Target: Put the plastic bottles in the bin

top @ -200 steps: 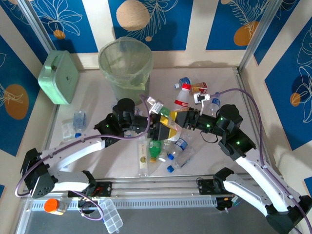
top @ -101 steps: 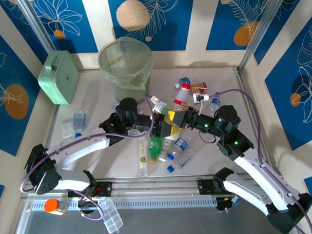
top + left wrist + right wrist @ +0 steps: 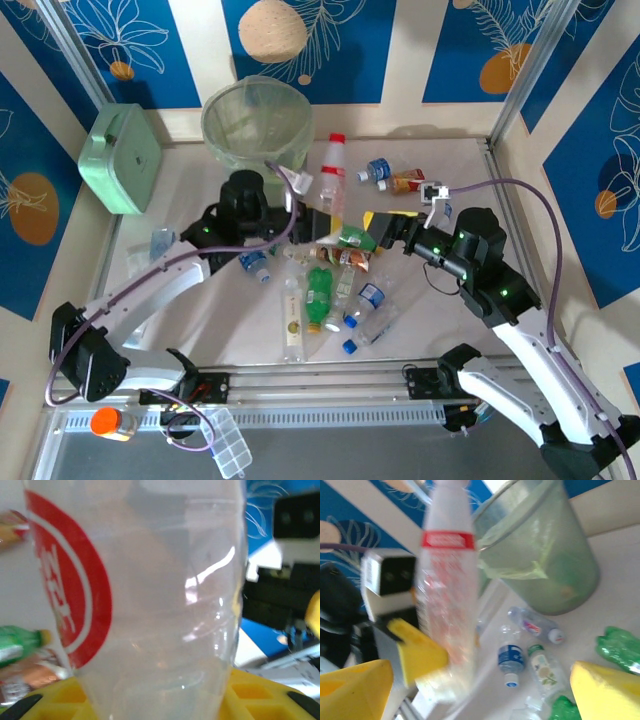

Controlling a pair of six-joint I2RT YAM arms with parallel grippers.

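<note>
A clear plastic bottle (image 3: 330, 180) with a red cap and a red-and-white label stands upright above the table, just right of the bin (image 3: 255, 130). My left gripper (image 3: 320, 222) is shut on its lower body; in the left wrist view the bottle (image 3: 165, 605) rises between the yellow fingers (image 3: 250, 692). My right gripper (image 3: 385, 228) is open, a little to the bottle's right, holding nothing. From the right wrist the bottle (image 3: 447, 595) is in front of the bin (image 3: 545, 555). Several more bottles lie on the table, including a green one (image 3: 318, 290) and a blue-labelled one (image 3: 370, 297).
A mint-green box (image 3: 122, 158) leans at the back left wall. Small bottles lie at the back right (image 3: 378, 170) and at the left (image 3: 160, 245). A clear compartment case (image 3: 228, 445) and an orange-capped item (image 3: 112, 422) rest by the front rail.
My left gripper moved back toward the bin and closed on the red-labelled bottle. My right gripper let go, opened, and drew away to the right.
</note>
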